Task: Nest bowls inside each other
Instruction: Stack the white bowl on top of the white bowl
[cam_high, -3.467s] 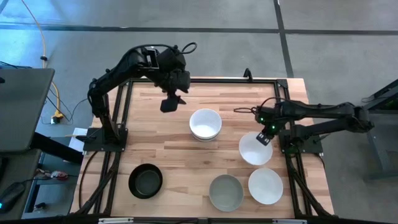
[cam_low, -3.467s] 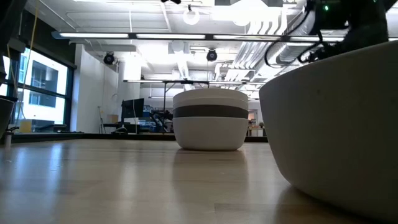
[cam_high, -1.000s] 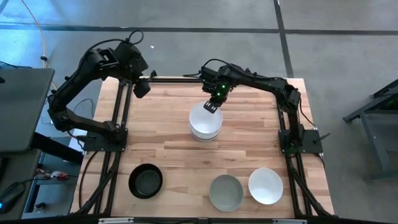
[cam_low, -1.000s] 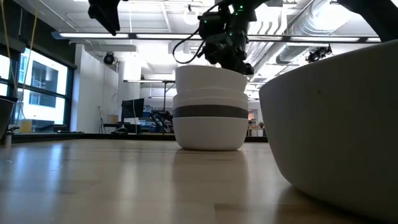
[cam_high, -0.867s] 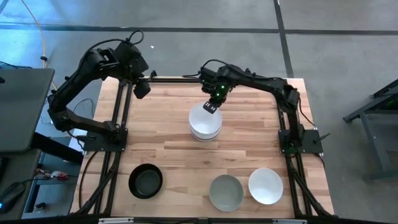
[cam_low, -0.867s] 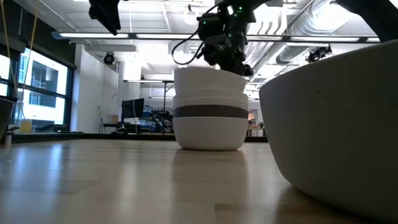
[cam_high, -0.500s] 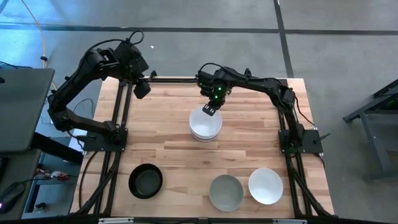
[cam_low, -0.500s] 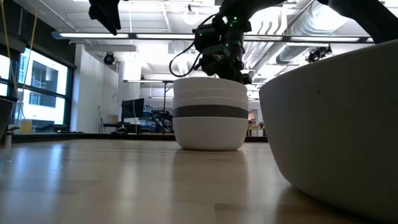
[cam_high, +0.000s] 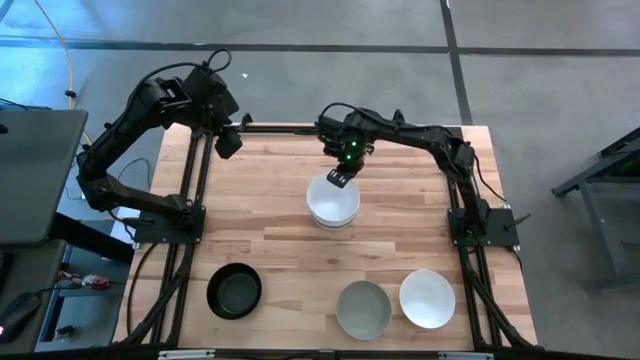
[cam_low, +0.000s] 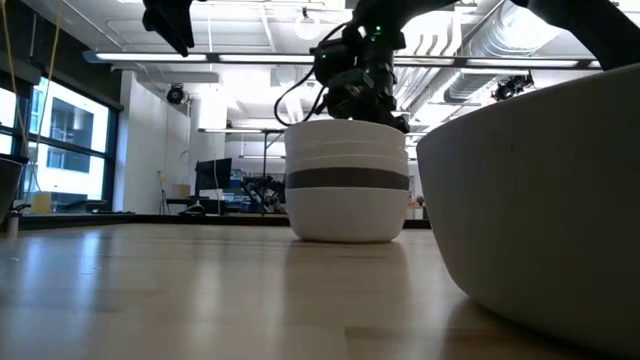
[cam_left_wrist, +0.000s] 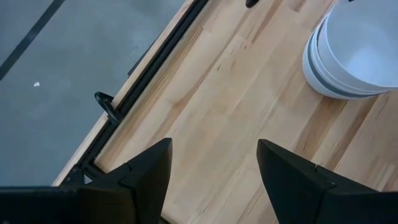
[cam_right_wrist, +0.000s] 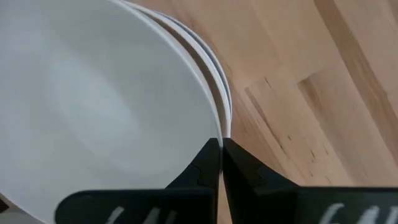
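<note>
Wooden table (cam_high: 270, 215) carries one bowl stack (cam_high: 332, 203) and three single bowls: black (cam_high: 234, 291), grey (cam_high: 363, 309), white (cam_high: 427, 298). Right gripper (cam_high: 342, 178) pinches stack's top rim; left gripper (cam_high: 226, 143) spread, well apart

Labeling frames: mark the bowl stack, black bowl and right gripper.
bowl stack (cam_high: 333, 203), high view, inside of the top white bowl.
black bowl (cam_high: 234, 291), high view, its dark inside.
right gripper (cam_high: 340, 180), high view, fingertips at the stack's far rim.

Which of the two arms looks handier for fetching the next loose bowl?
Probably the right: its gripper is at the stack, on the side of the loose white bowl. The left gripper waits at the far corner.
</note>
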